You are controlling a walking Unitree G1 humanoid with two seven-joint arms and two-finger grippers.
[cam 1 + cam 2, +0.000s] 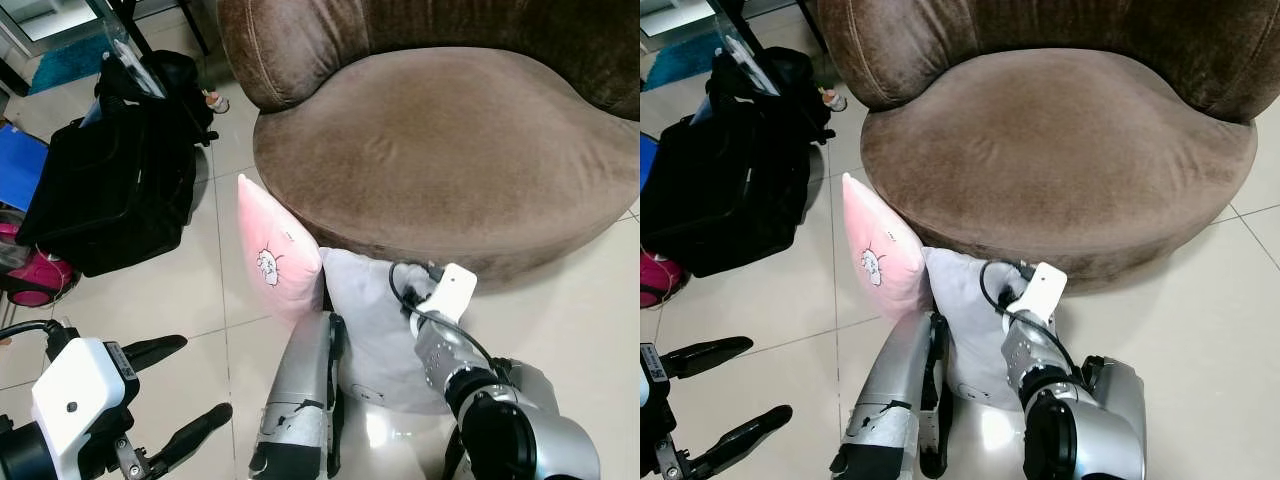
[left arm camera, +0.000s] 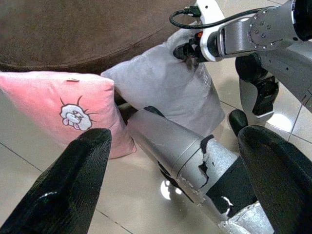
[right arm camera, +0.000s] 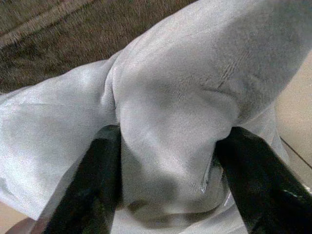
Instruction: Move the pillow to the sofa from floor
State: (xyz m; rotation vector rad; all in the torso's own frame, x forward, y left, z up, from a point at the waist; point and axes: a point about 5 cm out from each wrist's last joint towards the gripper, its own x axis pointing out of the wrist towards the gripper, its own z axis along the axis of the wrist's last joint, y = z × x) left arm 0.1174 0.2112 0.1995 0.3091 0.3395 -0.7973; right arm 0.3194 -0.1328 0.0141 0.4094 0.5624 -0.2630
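Note:
A grey pillow [image 1: 375, 330] stands on the tiled floor, leaning against the front of the brown round sofa [image 1: 450, 140]. A pink pillow [image 1: 275, 255] with a small cartoon print leans beside it on its left. My right gripper [image 3: 165, 161] is at the grey pillow's top edge, shut on a fold of its fabric, which bulges between the two black fingers [image 3: 100, 180]. The left wrist view also shows this grip [image 2: 187, 48]. My left gripper [image 1: 185, 385] hovers open over the floor at the lower left, apart from both pillows.
A black bag [image 1: 110, 180] sits on the floor to the left of the sofa, with a magenta object [image 1: 35, 275] and a blue item [image 1: 20, 160] beyond it. My silver leg [image 1: 300, 395] stands just in front of the pillows. Bare tiles [image 1: 570, 300] lie to the right.

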